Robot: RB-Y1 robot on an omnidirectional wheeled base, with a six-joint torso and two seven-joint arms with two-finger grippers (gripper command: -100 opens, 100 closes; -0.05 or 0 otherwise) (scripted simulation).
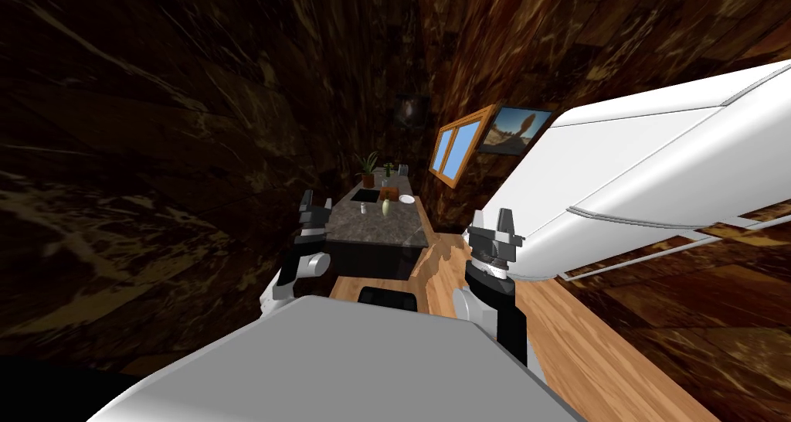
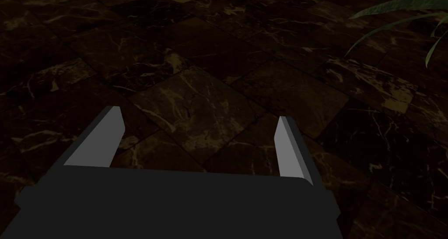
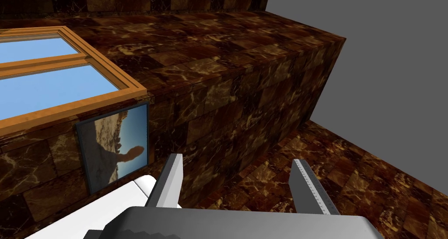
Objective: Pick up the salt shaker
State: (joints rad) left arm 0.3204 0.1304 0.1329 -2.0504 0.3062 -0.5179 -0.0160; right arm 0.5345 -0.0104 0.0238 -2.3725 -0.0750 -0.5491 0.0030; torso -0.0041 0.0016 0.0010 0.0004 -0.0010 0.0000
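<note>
The salt shaker [image 1: 361,207] is a small white cylinder standing on the grey stone counter [image 1: 363,230], well ahead of me and beside a dark sink [image 1: 364,195]. My left gripper [image 1: 317,202] is raised near the counter's left front corner, a good way short of the shaker. In the left wrist view that gripper [image 2: 198,114] is open with nothing between its fingers, facing a dark marbled wall. My right gripper [image 1: 504,221] is raised to the right of the counter. Its fingers [image 3: 237,158] stand apart with nothing between them.
On the counter also stand a pale green vase [image 1: 385,208], a white plate [image 1: 407,199], a brown box [image 1: 388,193] and a potted plant [image 1: 368,170]. A large white fridge [image 1: 656,162] is close on my right. A wooden floor [image 1: 456,282] runs between it and the counter.
</note>
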